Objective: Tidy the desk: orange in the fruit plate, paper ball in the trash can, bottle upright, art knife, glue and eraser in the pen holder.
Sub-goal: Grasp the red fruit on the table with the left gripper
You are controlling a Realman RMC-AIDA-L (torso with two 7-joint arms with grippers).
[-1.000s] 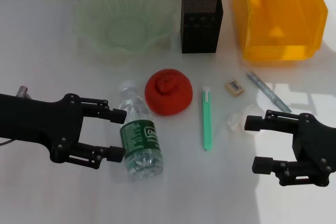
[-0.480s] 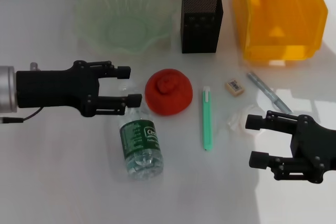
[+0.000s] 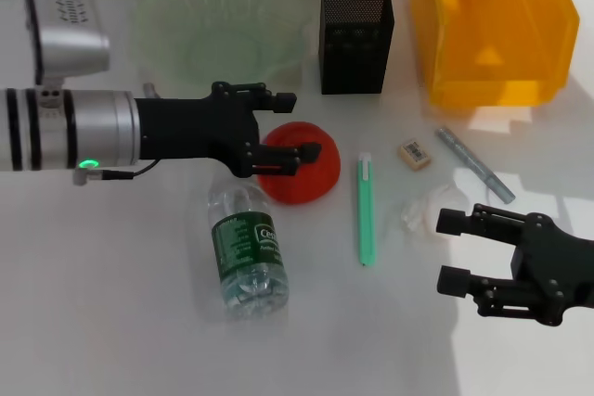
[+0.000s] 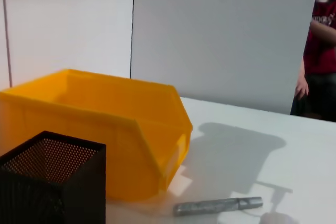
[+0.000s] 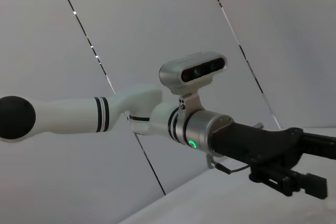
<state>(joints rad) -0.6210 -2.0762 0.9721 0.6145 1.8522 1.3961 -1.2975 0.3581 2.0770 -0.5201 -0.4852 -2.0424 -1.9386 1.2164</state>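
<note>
Left gripper (image 3: 297, 124) is hanging wide open right over the orange (image 3: 299, 173), one finger above it, the other past its back edge, not squeezing it. The orange is sitting on the desk (image 3: 111, 322) just beside the toppled bottle (image 3: 245, 252), plate (image 3: 218, 30) further back. Right gripper (image 3: 451, 249) is hovering open beside the paper ball (image 3: 429, 210)

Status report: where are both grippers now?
Left gripper open over the orange. Right gripper open, beside the paper ball. Bottle lying flat.
</note>
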